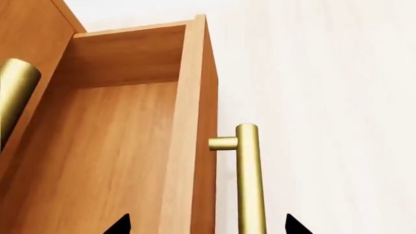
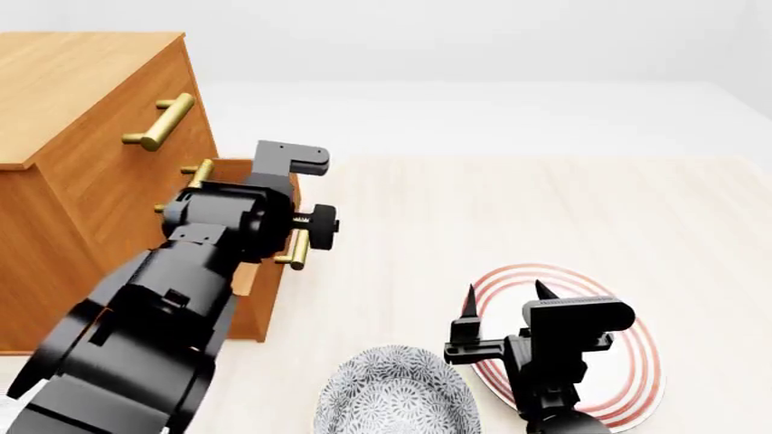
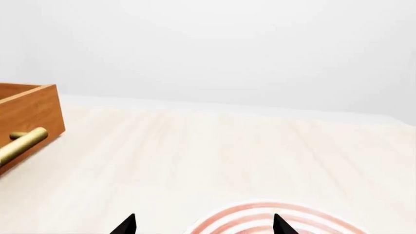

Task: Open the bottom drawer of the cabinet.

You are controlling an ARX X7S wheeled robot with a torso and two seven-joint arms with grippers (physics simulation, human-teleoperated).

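Count: 1 cabinet (image 2: 85,136), head view shows 3 brass handles, 1 striped plate (image 2: 627,362), 1 patterned bowl (image 2: 399,398), all on the pale surface (image 2: 519,226). Bottom drawer (image 1: 123,146) is pulled out from the cabinet base; the left wrist view shows its bare wooden inside and its handle (image 1: 249,180). Left gripper (image 1: 206,225): fingers spread, straddling drawer front and handle, no visible contact. Right gripper (image 3: 202,225): fingers spread, holding nothing, above the plate. Right wrist view catches the drawer's corner.
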